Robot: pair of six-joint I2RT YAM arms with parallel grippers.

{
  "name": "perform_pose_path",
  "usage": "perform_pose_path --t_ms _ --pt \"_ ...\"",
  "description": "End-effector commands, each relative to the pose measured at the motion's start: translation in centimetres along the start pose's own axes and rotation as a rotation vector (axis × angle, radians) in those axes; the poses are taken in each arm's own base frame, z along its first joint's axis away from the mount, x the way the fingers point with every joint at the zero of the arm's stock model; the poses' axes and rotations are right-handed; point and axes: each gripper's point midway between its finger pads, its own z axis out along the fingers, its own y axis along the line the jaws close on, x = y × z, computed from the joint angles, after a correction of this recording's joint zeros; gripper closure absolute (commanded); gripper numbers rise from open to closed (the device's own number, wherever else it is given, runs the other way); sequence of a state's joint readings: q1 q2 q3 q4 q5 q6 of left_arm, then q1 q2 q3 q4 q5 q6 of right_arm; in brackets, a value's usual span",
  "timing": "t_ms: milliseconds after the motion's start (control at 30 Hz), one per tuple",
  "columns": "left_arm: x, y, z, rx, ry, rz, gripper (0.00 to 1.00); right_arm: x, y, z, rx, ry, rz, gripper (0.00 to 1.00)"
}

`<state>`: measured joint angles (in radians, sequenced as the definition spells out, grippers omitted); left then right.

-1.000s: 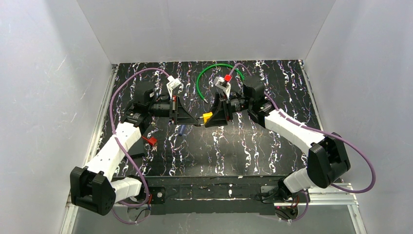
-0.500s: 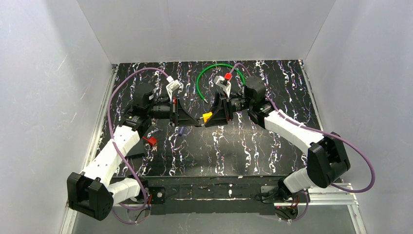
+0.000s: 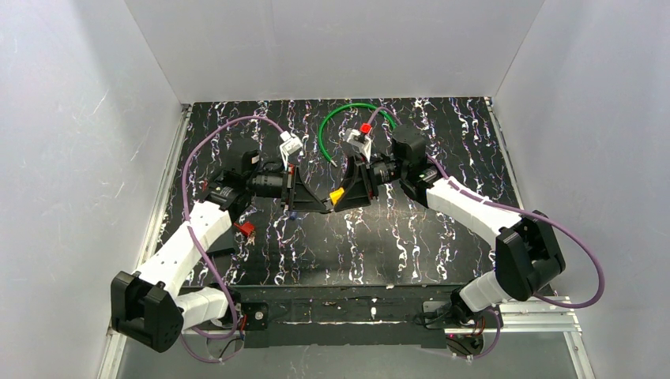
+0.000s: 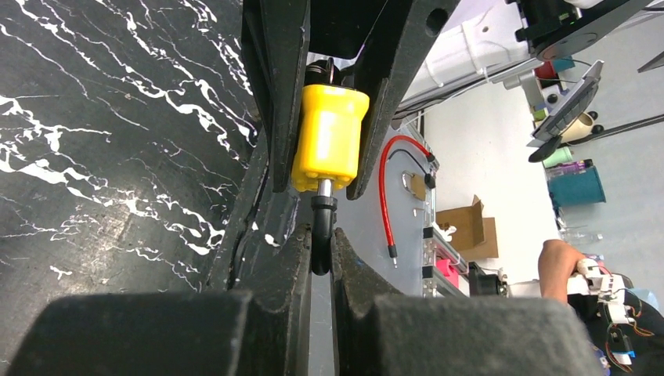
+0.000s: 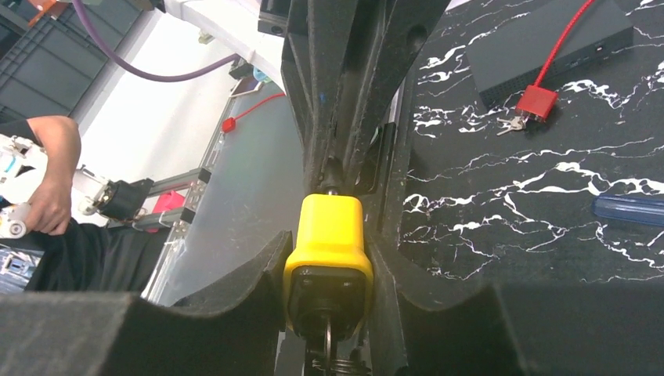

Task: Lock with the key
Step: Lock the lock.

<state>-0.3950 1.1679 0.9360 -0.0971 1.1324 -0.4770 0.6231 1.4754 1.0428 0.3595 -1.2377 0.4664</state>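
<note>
Lock (image 4: pixel 329 137) shackle (image 4: pixel 321 235) clearest from left wrist

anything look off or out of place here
Nothing spilled or broken. The lock hangs tilted above the table, jaws of the right gripper on its yellow body, the left gripper pinching its shackle. A small silvery key lies apart by a red tag.

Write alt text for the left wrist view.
A yellow lock is held between two grippers: the right gripper clamps its body from above in the picture, and the left gripper pinches its dark shackle below. A black marbled table lies to the left.
</note>
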Motion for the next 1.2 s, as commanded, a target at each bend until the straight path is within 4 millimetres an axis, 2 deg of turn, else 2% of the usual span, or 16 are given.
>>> perform_pose_path --t_ms 0,100,200,367,500,700,800,967,1167 --pt "-2.1 -0.3 0.5 -0.06 -0.05 0.117 1.0 -0.6 1.7 2.5 -0.031 0.027 -0.14 0.99" --pt "-3.0 -0.2 -0.3 -0.095 -0.08 0.155 1.0 0.0 1.5 2.2 -0.019 0.036 -0.124 0.99" --pt "-3.5 0.1 -0.9 -0.148 -0.082 0.207 1.0 -0.3 1.3 1.4 0.0 0.023 -0.101 0.99" --pt "-3.4 0.6 -1.5 -0.202 -0.067 0.263 1.0 -1.0 1.2 0.4 0.015 0.003 -0.059 0.99" --pt "-3.8 0.3 -1.6 -0.207 -0.075 0.291 1.0 -0.8 1.5 0.3 0.011 -0.003 -0.051 0.99" --pt "-5.5 -0.7 -2.2 -0.228 -0.055 0.402 1.0 -1.2 1.9 0.3 0.002 -0.015 -0.054 0.99" --pt "-5.6 -1.4 -1.9 -0.189 -0.06 0.379 1.0 -1.9 1.7 0.4 0.012 -0.039 -0.062 0.99" --pt "-4.5 -1.6 -0.4 -0.126 -0.04 0.3 1.0 -4.1 1.8 1.0 -0.02 -0.111 -0.066 0.99" --pt "-4.4 -2.0 0.3 -0.087 -0.042 0.253 1.0 -4.7 2.6 1.9 -0.054 -0.112 -0.1 0.99"
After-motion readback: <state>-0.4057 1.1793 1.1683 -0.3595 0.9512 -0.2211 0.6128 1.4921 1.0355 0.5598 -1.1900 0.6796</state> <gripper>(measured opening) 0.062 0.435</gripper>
